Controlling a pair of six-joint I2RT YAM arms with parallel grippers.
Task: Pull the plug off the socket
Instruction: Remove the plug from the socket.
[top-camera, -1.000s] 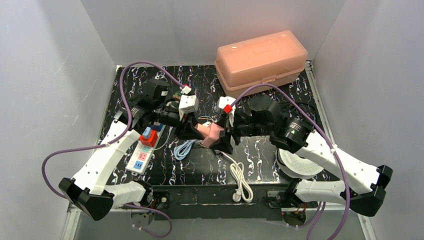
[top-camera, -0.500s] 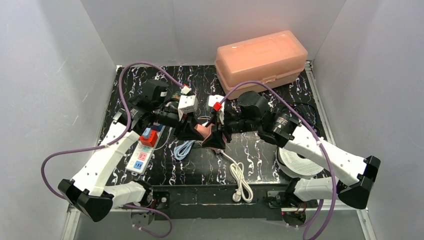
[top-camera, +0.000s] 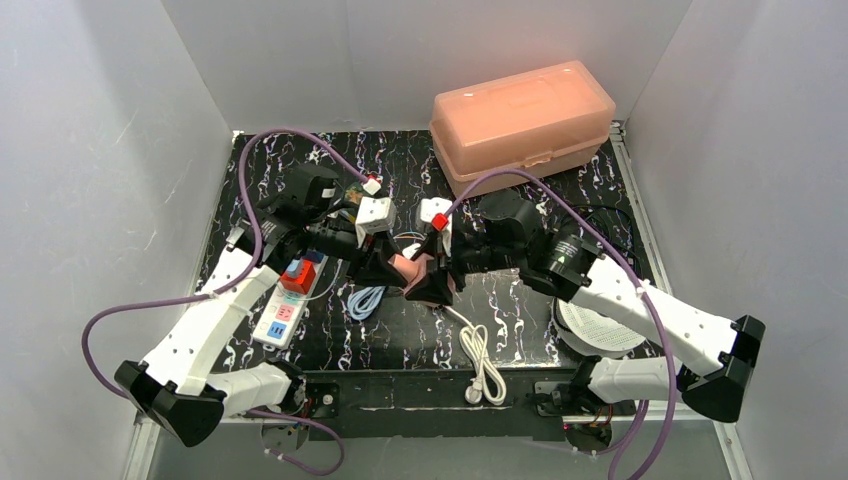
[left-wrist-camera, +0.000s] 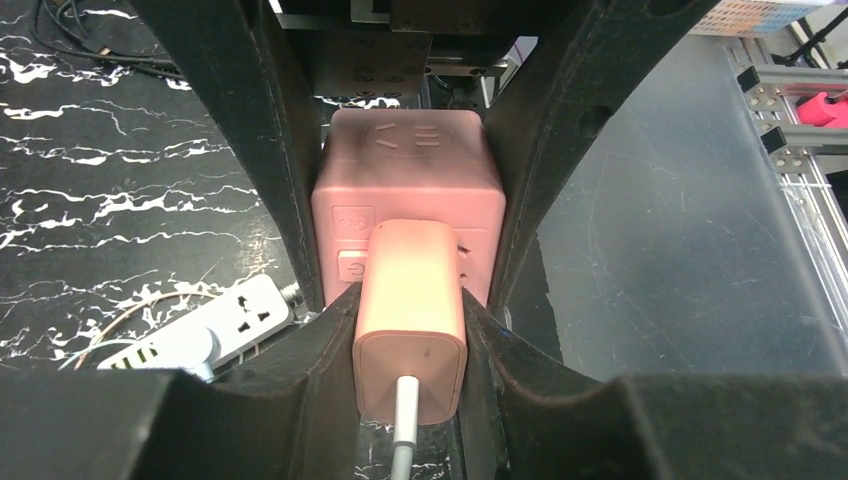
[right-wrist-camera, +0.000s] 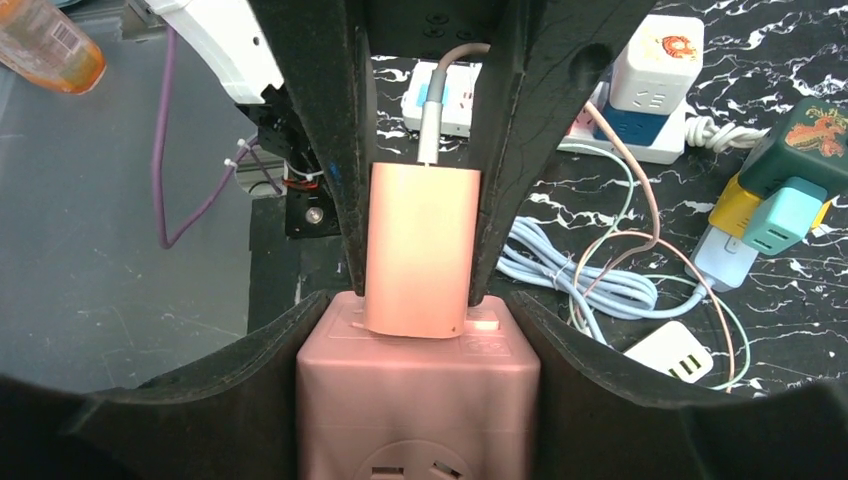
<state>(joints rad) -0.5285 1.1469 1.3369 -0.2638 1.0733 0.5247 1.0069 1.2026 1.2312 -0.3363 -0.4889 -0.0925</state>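
A pink cube socket (top-camera: 415, 268) is held off the table at mid-table, with a pink plug (left-wrist-camera: 410, 320) seated in one of its faces. A white cord runs from the plug. My left gripper (left-wrist-camera: 410, 300) is shut on the plug, one finger on each side. My right gripper (right-wrist-camera: 418, 310) is shut on the cube (right-wrist-camera: 418, 400), gripping its two sides. In the right wrist view the plug (right-wrist-camera: 420, 250) stands flush against the cube's face, with the left fingers around it. In the top view the left gripper (top-camera: 385, 262) and the right gripper (top-camera: 437, 280) meet at the cube.
A translucent orange box (top-camera: 522, 110) stands at the back right. A white power strip (top-camera: 285, 305) with red and blue adapters lies at the left. A blue coiled cable (top-camera: 368, 298) and a white cord (top-camera: 480, 352) lie in front. Coloured cube adapters (right-wrist-camera: 790, 190) lie nearby.
The right arm has swung left and its gripper has pressed in closer to the left gripper. The cube and plug have stayed nearly in place. The left grip has held, and the right gripper has closed on the cube.
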